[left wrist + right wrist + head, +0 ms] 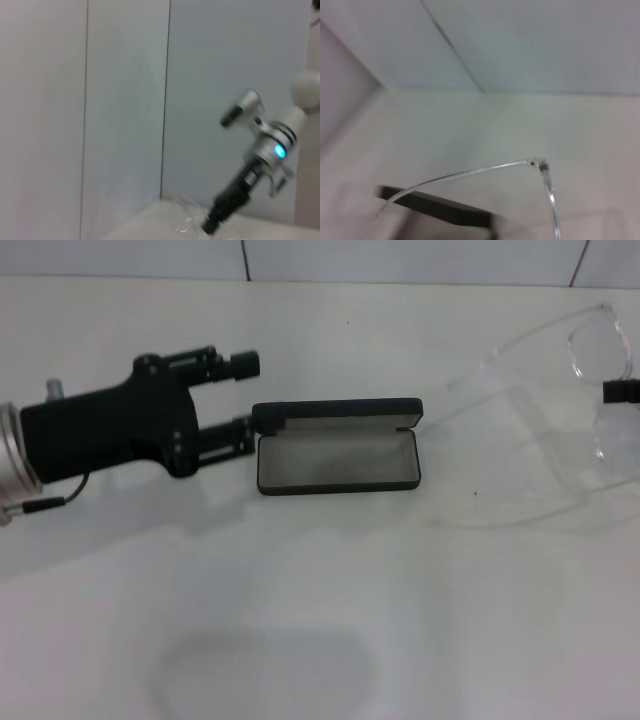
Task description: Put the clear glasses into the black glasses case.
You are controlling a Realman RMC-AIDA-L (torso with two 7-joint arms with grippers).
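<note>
The black glasses case (338,462) lies open at the table's middle, grey lining up, its lid (335,412) raised at the back. My left gripper (245,395) is at the case's left end and open; its lower finger (232,432) only lines up with the case's corner in the head view, well above it. The clear glasses (600,350) hang above the table at the far right, their long arms (505,520) reaching left toward the case. Only a black tip of my right gripper (622,390) shows, shut on the glasses' front. The right wrist view shows a clear arm and hinge (535,163) above the case (440,208).
A white table (320,620) carries everything, with a pale tiled wall (400,260) behind it. In the left wrist view the right arm (265,140) slants down to the glasses (185,220) at the table's edge.
</note>
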